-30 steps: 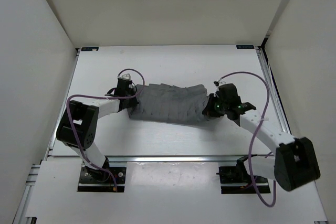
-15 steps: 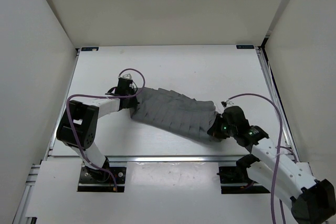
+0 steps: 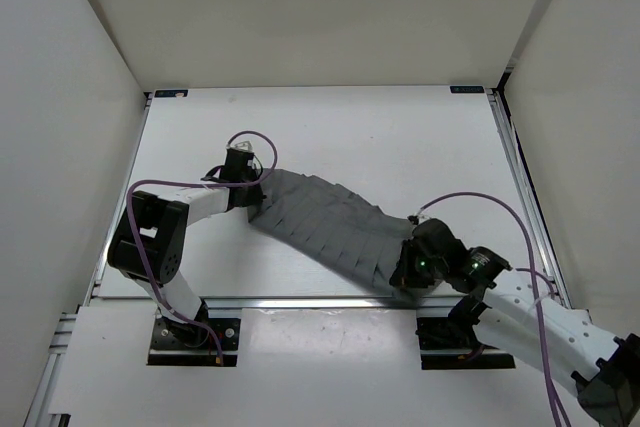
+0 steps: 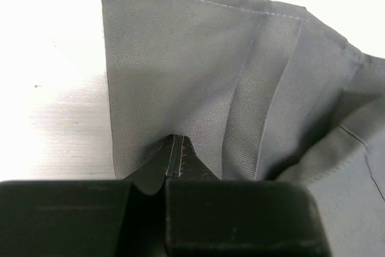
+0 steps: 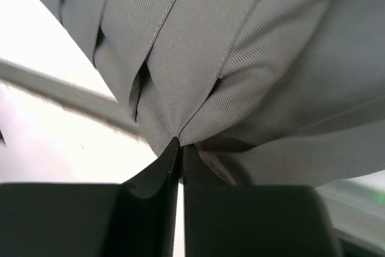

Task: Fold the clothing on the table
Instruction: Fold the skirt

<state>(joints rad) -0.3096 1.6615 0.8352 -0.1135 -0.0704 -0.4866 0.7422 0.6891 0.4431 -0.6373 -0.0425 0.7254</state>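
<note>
Listing both grippers as clamped on fabric: I log the left gripper (image 4: pixel 174 156) with jaws pressed together on a stitched corner of the clothing (image 3: pixel 325 219), and the right gripper (image 5: pixel 180 148) pinched tight on a gathered bunch of pleats. Left arm: elbow folded back, forearm low, reaching toward 2 o'clock. Right arm: forearm low, pointing toward 10 o'clock. Clothing: grey, pleated, stretched as a diagonal band over the table (image 3: pixel 380 132), from 10 o'clock down to 4 o'clock, its lower end beside the near rail.

Left arm (image 3: pixel 205 205) and right arm (image 3: pixel 530 317): white links, black joints — looping purple cables (image 3: pixel 250 135), green lights on the right wrist only (image 3: pixel 420 265).
</note>
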